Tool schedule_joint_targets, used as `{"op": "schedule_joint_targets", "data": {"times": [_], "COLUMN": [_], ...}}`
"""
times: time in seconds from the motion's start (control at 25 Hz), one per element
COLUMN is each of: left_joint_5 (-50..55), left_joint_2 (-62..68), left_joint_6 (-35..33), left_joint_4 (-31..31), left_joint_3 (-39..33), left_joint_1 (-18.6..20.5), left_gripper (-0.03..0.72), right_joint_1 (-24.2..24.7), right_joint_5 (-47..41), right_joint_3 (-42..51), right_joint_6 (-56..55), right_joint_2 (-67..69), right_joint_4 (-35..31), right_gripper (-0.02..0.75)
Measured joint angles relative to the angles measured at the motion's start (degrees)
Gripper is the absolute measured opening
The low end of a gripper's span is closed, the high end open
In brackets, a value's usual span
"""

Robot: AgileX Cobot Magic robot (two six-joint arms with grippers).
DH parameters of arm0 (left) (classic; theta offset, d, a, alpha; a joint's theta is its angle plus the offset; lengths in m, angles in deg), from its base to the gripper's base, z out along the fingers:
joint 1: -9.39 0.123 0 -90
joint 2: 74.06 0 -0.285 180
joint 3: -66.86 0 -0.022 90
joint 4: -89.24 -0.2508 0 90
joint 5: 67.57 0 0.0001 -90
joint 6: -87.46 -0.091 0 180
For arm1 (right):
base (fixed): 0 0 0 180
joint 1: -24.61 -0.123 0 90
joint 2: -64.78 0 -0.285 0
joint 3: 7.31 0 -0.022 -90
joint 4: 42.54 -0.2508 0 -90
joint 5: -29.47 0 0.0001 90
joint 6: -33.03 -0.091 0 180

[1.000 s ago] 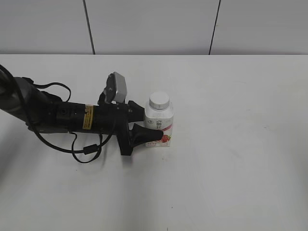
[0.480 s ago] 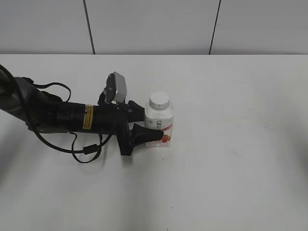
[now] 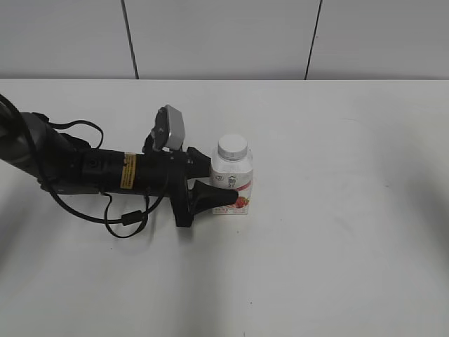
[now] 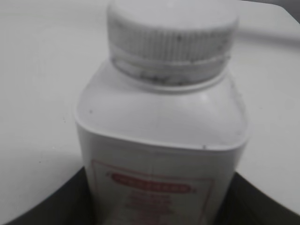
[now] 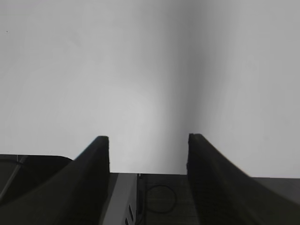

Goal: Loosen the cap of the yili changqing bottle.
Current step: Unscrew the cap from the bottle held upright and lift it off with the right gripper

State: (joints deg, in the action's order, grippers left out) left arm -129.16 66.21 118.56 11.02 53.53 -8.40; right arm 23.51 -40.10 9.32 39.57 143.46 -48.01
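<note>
The yili changqing bottle (image 3: 233, 184) stands upright near the middle of the white table, a squat white bottle with a pink and red strawberry label. Its white ribbed cap (image 3: 232, 147) sits on the neck. My left gripper (image 3: 223, 189) reaches in from the left and is shut on the bottle's lower body. In the left wrist view the bottle (image 4: 161, 140) fills the frame between the dark fingers, with the cap (image 4: 171, 40) on top. My right gripper (image 5: 148, 138) is open and empty, facing a blank white surface; it is not seen in the exterior view.
The left arm (image 3: 98, 170) lies low across the table's left side with a looping black cable (image 3: 126, 217). A white wall with dark seams (image 3: 130, 38) runs behind the table's far edge.
</note>
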Motion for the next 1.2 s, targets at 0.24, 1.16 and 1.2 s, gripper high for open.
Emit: {"op": "schedule_joint_targets", "data": {"times": [0.24,1.16,1.2], "left_joint_5": [0.0,0.0,0.0], "left_joint_2": [0.0,0.0,0.0], "left_joint_6": [0.0,0.0,0.0], "left_joint_4": [0.0,0.0,0.0], "left_joint_3": [0.0,0.0,0.0], "left_joint_1": [0.0,0.0,0.0], "left_gripper": [0.406,0.400,0.400], "right_joint_1": [-6.3,-30.6,-30.9], "right_joint_5": [-0.1,-0.1,-0.1], "right_joint_3": [-5.0,-38.8,-39.5], "right_joint_6": [-0.1,-19.2,-19.3], "right_joint_2": [6.3,38.8,39.8], "right_joint_4": [-1.1,-4.9,-5.3], "right_gripper": [0.424,0.424,0.424]}}
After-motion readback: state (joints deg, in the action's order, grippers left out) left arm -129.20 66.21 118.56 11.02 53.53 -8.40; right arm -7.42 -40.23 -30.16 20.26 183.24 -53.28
